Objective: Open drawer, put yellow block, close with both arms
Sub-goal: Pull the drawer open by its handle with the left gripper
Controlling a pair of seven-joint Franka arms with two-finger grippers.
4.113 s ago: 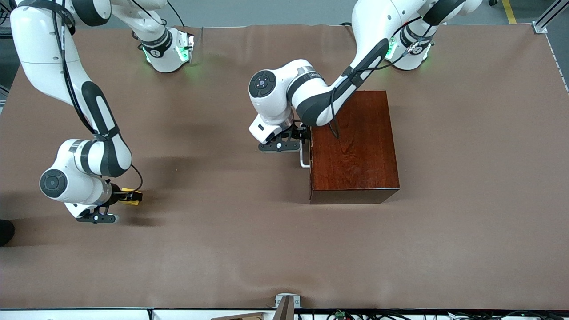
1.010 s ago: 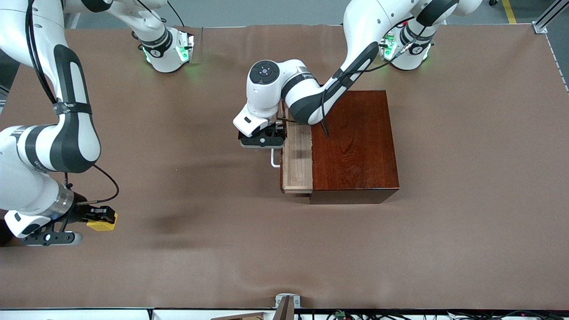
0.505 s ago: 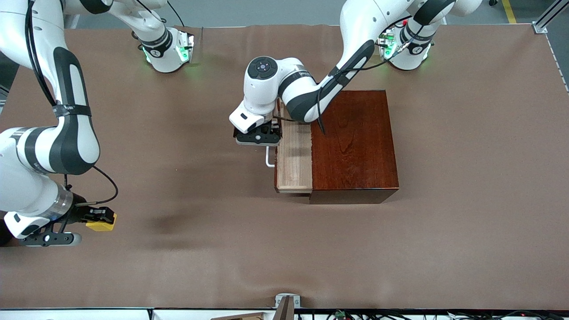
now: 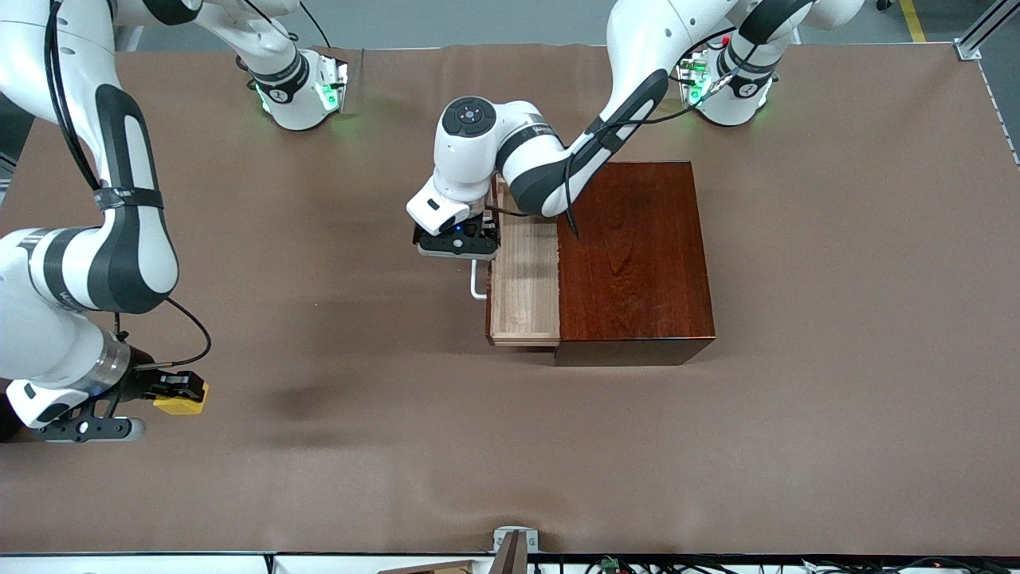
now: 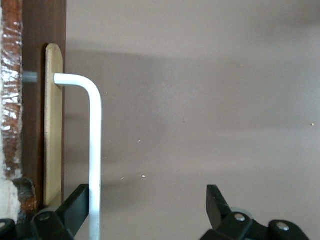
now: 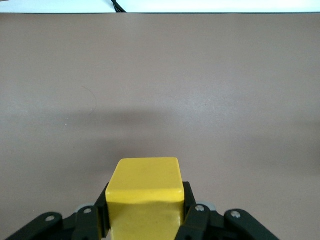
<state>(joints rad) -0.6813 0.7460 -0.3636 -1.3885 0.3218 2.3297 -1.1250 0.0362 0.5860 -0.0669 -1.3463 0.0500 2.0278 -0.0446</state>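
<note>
The glossy dark box [image 4: 637, 263] stands mid-table with its pale wood drawer [image 4: 522, 279] partly slid out toward the right arm's end. My left gripper [image 4: 470, 243] is at the drawer's front and stands open. In the left wrist view the white bar handle [image 5: 95, 150] runs along the inside of one finger [image 5: 75, 205], next to the dark drawer front [image 5: 45, 30]. My right gripper [image 4: 177, 396] hangs over the table at the right arm's end, shut on the yellow block [image 4: 182, 403]. The right wrist view shows the yellow block [image 6: 145, 192] clamped between both fingers.
A brown mat [image 4: 358, 446] covers the whole table. The arms' green-lit bases [image 4: 299, 92] stand along the edge farthest from the front camera. A small metal bracket [image 4: 514, 542] sits at the nearest edge.
The drawer has slid farther out toward the right arm's end, and my left gripper went with its handle. The right gripper has held still with the block over the last second.
</note>
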